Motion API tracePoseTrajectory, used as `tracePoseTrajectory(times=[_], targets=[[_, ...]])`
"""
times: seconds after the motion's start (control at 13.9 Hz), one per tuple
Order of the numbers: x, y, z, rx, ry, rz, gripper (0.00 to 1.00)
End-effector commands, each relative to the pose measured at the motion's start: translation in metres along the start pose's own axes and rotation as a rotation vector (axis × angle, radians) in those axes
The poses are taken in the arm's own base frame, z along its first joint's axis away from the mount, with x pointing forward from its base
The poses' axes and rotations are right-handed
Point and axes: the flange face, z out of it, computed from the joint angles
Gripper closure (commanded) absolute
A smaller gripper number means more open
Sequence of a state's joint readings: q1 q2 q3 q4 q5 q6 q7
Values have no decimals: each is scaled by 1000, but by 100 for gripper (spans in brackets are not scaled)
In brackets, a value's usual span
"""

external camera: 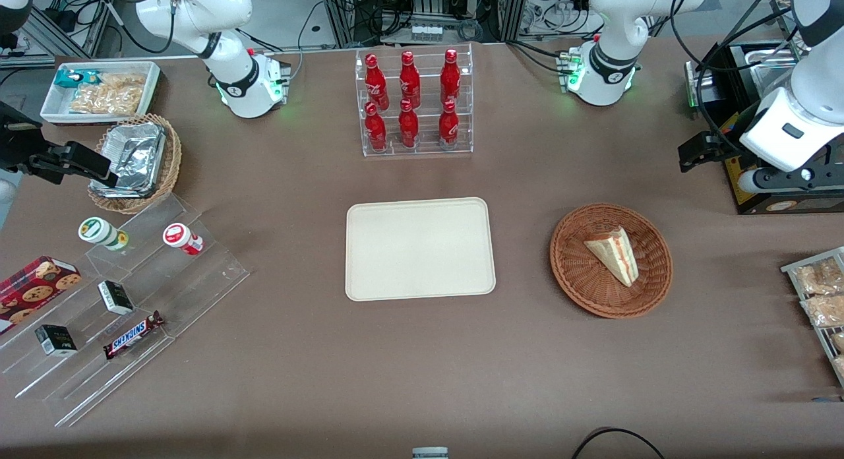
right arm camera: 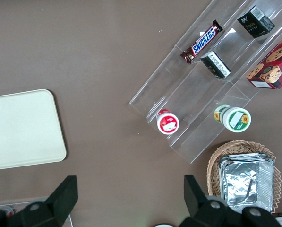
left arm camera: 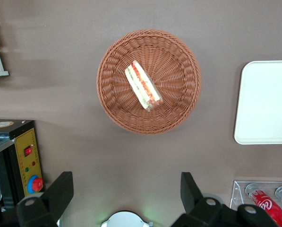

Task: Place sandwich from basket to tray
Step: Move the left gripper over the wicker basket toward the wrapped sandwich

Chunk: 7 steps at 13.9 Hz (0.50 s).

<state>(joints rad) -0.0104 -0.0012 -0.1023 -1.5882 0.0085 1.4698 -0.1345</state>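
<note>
So the sandwich [external camera: 614, 254] is sitting in the round reddish-brown basket [external camera: 573, 274], lying on its side with the red and green filling edge showing. In the left wrist view you can see it [left arm camera: 142, 85] resting pretty much in the middle of the basket [left arm camera: 178, 111], not touching the rim anywhere. The basket sits toward the working arm's end of the table, well apart from the cream tray [external camera: 420, 248], which has nothing on it and lies flat near the middle of the table.

The left gripper [external camera: 700, 154] is up in the air, farther from the front camera than the basket and off toward the working arm's end, next to a black box with a yellow control panel [left arm camera: 27, 161]. From the wrist cam the gripper [left arm camera: 126, 189] has its two black fingers [left arm camera: 58, 191] spread wide apart, nothing between them, touching nothing. The basket and sandwich sit out past the fingertips with bare tabletop in between.

Other stuff: a clear rack of red soda bottles [external camera: 412, 103] farther from the front camera than the tray, and a stepped acrylic shelf [external camera: 119, 314] with a Snickers bar [external camera: 134, 334] toward the parked arm's end.
</note>
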Motion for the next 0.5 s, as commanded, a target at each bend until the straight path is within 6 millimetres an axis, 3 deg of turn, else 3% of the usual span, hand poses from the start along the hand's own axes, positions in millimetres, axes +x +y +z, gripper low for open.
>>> tracePoseTrajectory(times=[0.0, 0.14, 0.43], targets=[[4, 2, 5, -13, -4, 20, 0], [5, 2, 17, -8, -28, 23, 0], [14, 3, 77, 4, -67, 80, 0]])
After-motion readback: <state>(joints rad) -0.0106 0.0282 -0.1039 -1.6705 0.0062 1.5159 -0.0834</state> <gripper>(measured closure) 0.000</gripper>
